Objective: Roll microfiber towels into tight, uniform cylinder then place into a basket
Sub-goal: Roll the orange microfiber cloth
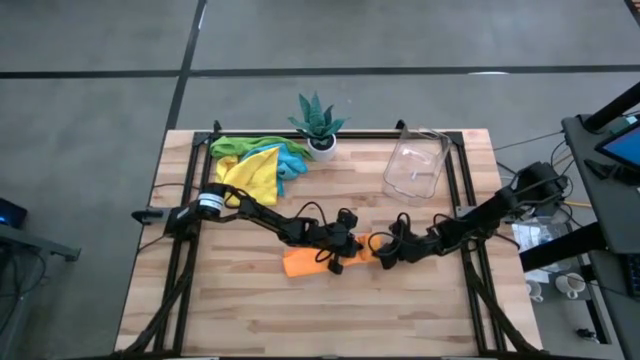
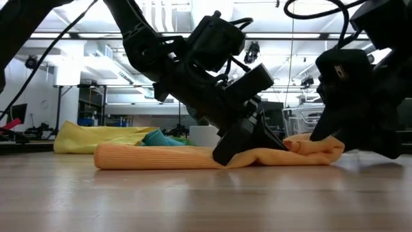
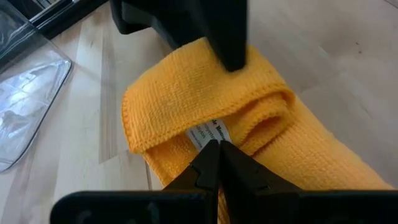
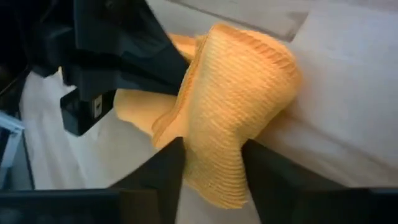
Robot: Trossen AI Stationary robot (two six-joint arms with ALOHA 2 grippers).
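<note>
The worktop (image 1: 250, 310) was a pale wooden slab of planks in a black frame, standing on a grey floor; the low view looked across it into a bright workshop with white ceiling beams and racks. A green spiky potted plant (image 1: 318, 122) stood at the far edge.

The orange ribbed microfiber towel (image 1: 312, 260) lay as a long, flattened band, its long axis running between the two hands, one end bunched and folded over. A small white label showed at the fold in the left wrist view.

The left hand (image 3: 219, 152) was pinched fully together, its tips pressing down on the towel's middle beside the label. The right hand (image 4: 211, 163) was closing on the bunched end, its two fingers still apart on either side of the fold.

Beyond the right hand sat the clear rounded plastic basket (image 1: 415, 165). Beyond the left hand lay a loose heap of yellow, green and light blue towels (image 1: 255, 165).
</note>
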